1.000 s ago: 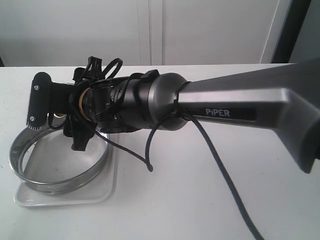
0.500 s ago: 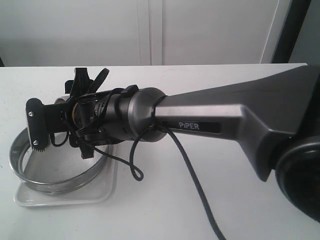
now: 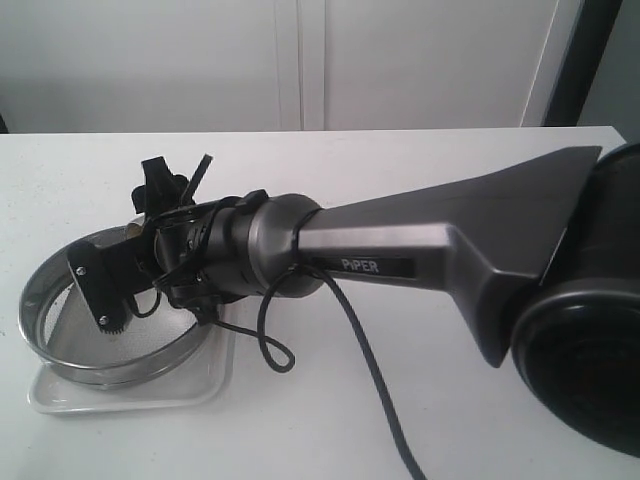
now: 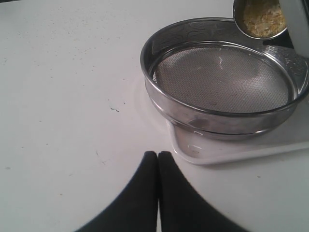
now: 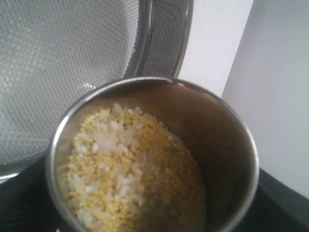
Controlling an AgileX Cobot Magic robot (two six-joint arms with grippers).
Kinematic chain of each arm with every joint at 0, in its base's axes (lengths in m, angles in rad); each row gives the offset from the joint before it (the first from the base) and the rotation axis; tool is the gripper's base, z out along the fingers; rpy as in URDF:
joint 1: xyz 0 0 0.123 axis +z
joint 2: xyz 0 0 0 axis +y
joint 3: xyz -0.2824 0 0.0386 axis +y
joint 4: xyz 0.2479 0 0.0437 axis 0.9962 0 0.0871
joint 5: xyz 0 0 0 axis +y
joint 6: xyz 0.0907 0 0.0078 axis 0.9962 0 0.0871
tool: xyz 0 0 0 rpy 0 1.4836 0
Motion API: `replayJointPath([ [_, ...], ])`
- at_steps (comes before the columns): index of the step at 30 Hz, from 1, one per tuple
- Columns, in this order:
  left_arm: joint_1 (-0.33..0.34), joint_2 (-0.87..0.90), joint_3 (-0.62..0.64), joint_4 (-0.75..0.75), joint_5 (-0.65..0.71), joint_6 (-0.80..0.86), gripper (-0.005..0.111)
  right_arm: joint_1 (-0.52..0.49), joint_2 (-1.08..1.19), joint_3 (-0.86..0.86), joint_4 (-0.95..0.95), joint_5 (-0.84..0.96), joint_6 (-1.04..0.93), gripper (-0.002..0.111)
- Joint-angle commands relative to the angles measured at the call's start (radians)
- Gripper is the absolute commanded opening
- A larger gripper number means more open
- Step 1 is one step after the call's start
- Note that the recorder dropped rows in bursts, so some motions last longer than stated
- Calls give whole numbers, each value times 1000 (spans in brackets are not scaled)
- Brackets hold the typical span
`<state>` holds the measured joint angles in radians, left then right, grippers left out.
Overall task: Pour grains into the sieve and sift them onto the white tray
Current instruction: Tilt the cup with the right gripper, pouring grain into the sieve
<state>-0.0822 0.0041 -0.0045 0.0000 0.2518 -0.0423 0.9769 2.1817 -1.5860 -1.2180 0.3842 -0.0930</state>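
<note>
At the left of the table (image 3: 300,430), your left gripper (image 4: 158,159) hangs low near a corner of the white tray (image 4: 231,150), fingers pressed together on nothing. The sieve (image 3: 150,362) sits on that tray. Over its rim your right gripper (image 3: 125,245) clamps the steel cup (image 5: 227,159), tipped, with the grains (image 5: 125,169) inside. Its arm (image 3: 420,230) stretches across from the right.

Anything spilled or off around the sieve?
Nothing stands out. The grains are all in the steel cup, tilted above the sieve; its mesh is bare, and it sits on the white tray. No grains on the table.
</note>
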Motion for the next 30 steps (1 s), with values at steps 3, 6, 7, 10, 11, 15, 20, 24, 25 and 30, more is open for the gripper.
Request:
replayJointPath([
  [3, 2, -4, 5, 0, 1, -5, 0, 0, -6, -11, -26, 6, -29, 0],
  [6, 2, -4, 5, 0, 1, -5, 0, 0, -6, -11, -38, 13, -64, 0],
  [7, 2, -4, 5, 0, 1, -5, 0, 0, -6, -11, -40, 13, -66, 0],
  [10, 2, -4, 5, 0, 1, -5, 0, 0, -6, -11, -62, 16, -68, 0],
  [11, 2, -4, 5, 0, 1, -5, 0, 0, -6, -11, -68, 16, -68, 0],
  [15, 2, -4, 5, 0, 1, -5, 0, 0, -6, -11, -91, 16, -68, 0],
  [20, 2, -4, 5, 0, 1, -5, 0, 9, -6, -11, -136, 16, -86, 0],
  [24, 2, -4, 5, 0, 1, -5, 0, 20, -6, -11, -167, 11, -90, 0],
  [25, 2, -4, 5, 0, 1, -5, 0, 20, -4, -11, -169, 11, -90, 0],
  [30, 2, -4, 5, 0, 1, -5, 0, 20, -4, -11, -188, 14, -90, 0],
])
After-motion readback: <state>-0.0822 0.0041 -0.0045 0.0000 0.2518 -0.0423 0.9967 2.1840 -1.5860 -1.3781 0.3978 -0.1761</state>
